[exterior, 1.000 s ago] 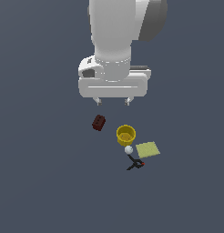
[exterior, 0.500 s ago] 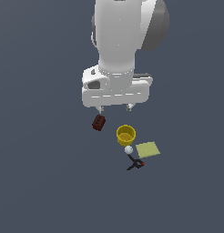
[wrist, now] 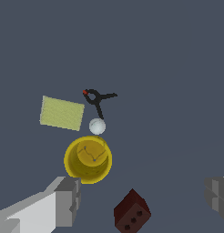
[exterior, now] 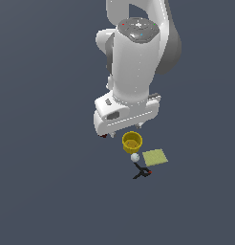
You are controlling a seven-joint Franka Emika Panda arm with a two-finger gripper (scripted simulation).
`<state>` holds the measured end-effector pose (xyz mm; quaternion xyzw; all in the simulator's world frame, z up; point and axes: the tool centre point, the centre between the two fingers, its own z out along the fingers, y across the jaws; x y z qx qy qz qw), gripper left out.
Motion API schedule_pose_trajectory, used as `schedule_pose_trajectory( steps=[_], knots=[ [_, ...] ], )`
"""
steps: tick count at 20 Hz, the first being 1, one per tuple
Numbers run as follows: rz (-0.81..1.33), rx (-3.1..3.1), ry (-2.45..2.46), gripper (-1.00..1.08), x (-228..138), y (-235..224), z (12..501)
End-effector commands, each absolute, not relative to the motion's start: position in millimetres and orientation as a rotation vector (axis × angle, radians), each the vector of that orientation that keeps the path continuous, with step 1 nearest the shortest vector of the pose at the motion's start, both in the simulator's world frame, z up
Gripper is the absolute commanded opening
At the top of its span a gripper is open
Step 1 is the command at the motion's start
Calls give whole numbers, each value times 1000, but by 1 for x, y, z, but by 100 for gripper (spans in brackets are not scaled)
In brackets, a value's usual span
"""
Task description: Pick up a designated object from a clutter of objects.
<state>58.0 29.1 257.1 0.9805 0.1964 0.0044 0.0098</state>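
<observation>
**Open gripper held above the clutter, nothing grasped**

While the arm fills the upper centre of the exterior view, the gripper (exterior: pixel 123 130) is seen with its jaws spread wide and nothing between them. The black spindly item (wrist: pixel 98 98), with crossed arms and a red spot, is found lower centre in the exterior view, just beside the white ball (exterior: pixel 134 157). A yellow cup (exterior: pixel 132 141), a pale flat square (exterior: pixel 154 157) and a dark red brick (wrist: pixel 131 212) are set nearby.

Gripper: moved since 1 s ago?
Yes. The gripper has come down and toward the exterior view's right, closing on the yellow cup, which stayed put.
</observation>
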Motion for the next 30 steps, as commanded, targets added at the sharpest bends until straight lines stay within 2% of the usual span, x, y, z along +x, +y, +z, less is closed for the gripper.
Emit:
schedule_pose_trajectory(
  steps=[1,16,30],
  knots=[
    [10,3030,736,100,66,35,244],
    [-10,2767,1433,100,104,73,159],
    [-5,2461,1942,100,121,107,83]
  ],
)
